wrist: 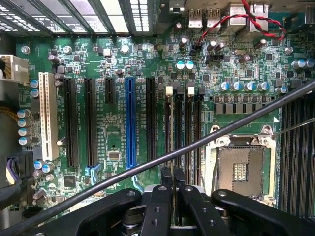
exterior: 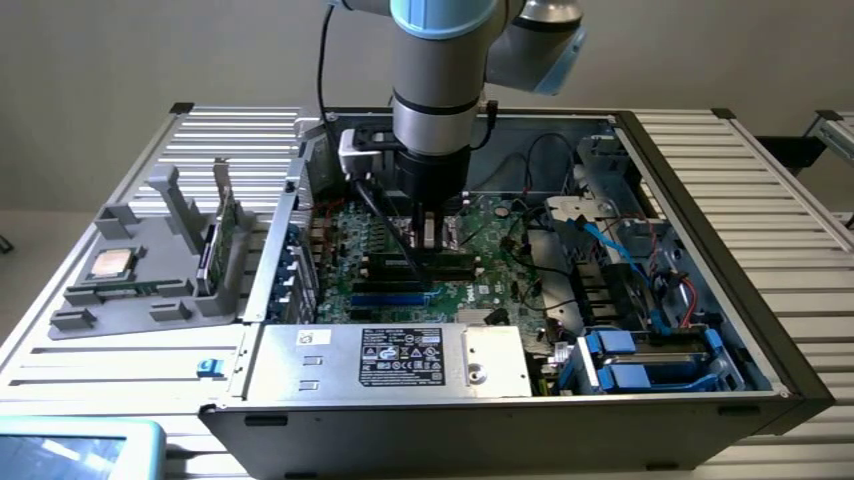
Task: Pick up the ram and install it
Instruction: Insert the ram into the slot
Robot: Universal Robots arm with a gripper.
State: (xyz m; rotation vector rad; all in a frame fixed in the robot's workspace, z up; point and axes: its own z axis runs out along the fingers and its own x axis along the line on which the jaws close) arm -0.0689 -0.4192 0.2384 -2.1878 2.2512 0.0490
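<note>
Over the memory slots (wrist: pixel 189 128) of the motherboard (wrist: pixel 113 64), the gripper (wrist: pixel 172 178) is hanging, fingers (wrist: pixel 166 179) pinched narrow, whether on the ram I can't tell, and squaring to a slot is looking key.

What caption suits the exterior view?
Arm's gripper hovers close over the green motherboard inside the open computer case.

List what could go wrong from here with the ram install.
1. A black cable runs across above the slots, close to the gripper; it could snag on the way down.
2. The slots sit close together, so a slight misalignment might hit the wrong one.
3. The open CPU socket lies beside them; a slip could damage it.
</note>
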